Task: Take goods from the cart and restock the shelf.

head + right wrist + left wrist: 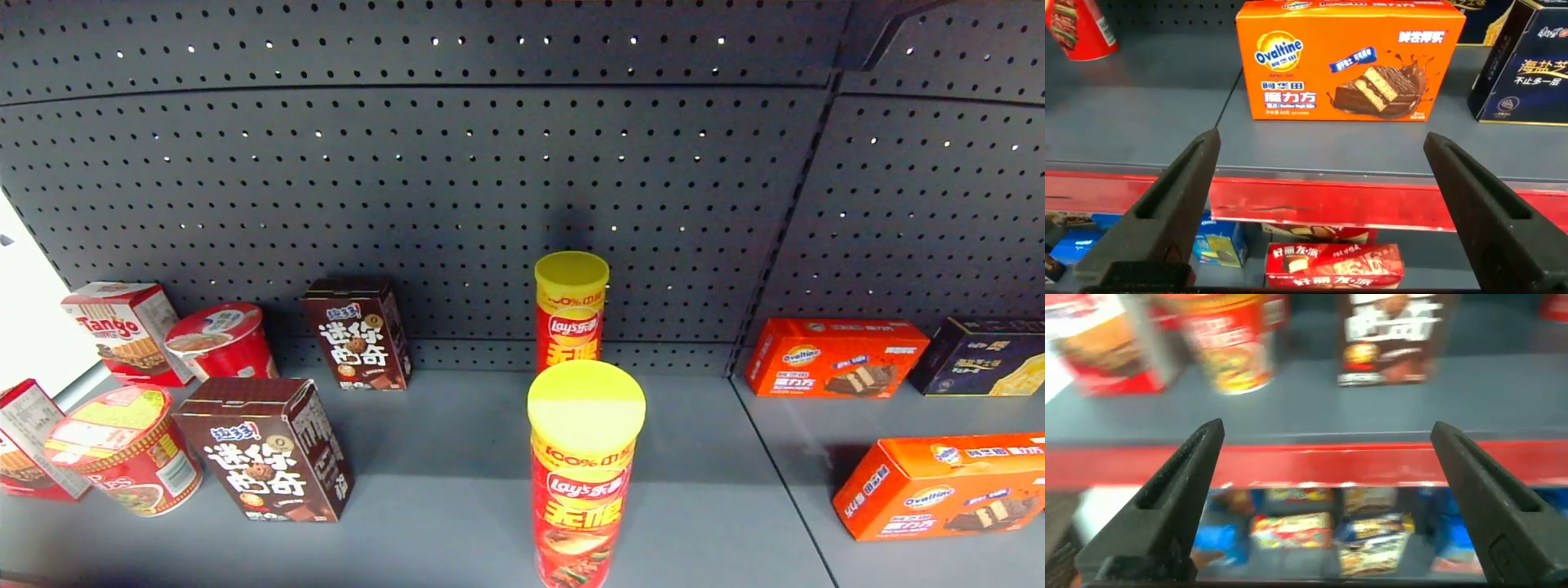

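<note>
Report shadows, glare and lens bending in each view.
Head view: the rear chip can throws a shadow up the pegboard, whose seams bow; left wrist view: pale sheen on the red shelf edge; right wrist view: orange box evenly lit.

The grey shelf bears a front chip can, with a second can behind it, brown boxes and noodle cups to its left, and orange boxes to its right.

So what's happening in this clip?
Nothing is held right now. The left gripper and right gripper hang in front of the shelf, jaws open and empty. On the shelf stand two chip cans, brown boxes, noodle cups and orange boxes.
</note>
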